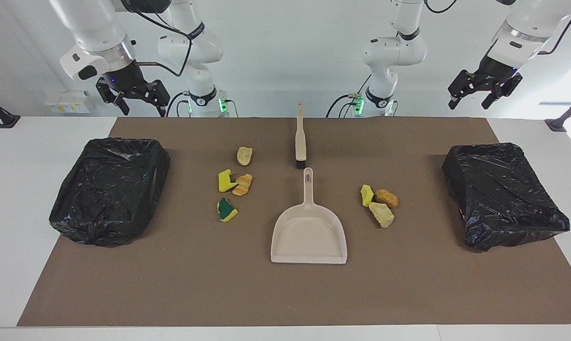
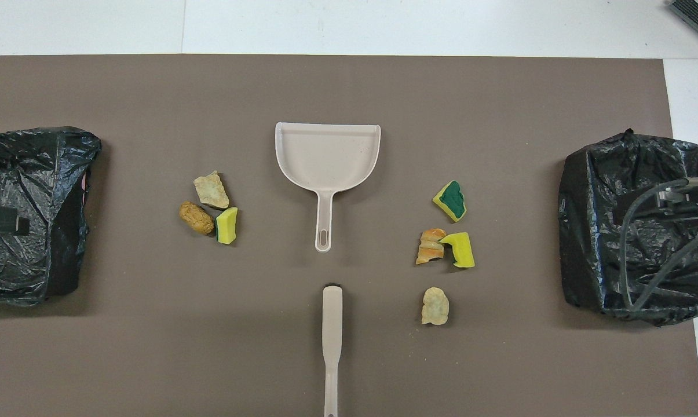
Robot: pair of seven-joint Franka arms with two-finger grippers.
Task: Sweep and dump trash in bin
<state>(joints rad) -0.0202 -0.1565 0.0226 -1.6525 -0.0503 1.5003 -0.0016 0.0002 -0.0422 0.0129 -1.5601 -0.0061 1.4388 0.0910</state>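
Your right end effector [image 1: 142, 105] is hanging with its fingers spread and nothing between them, up in the air above the black-bagged bin [image 1: 110, 189] at the right arm's end. Your left end effector [image 1: 475, 97] is hanging the same way, fingers apart and empty, over the counter [image 1: 10, 213] edge at the left arm's end, close to the other bagged bin [image 1: 503, 196]. Both arms are waiting.

You are seeing those fingers only in the facing view; the overhead view is showing just a blurred dark shape with cables over the right arm's bin and a dark bar over the left arm's bin, so you cannot read the fingers there.

The trash is lying in two groups on the mat. Toward the right arm's end you are looking at a beige lump [image 1: 244, 156], a yellow sponge piece [image 1: 225, 181] touching an orange lump [image 1: 242, 184], and a green-topped sponge piece [image 1: 227, 210]. Toward the left arm's end, a yellow sponge piece [image 1: 367, 195], a tan lump [image 1: 386, 198] and a pale lump [image 1: 381, 214] are bunched together, touching.

Between the groups the beige dustpan [image 1: 309, 234] is lying flat, its handle pointing at the robots. The beige brush [image 1: 301, 137] is lying nearer to the robots, in line with that handle, just apart from it. The overhead view is showing you the pan's bare inside.
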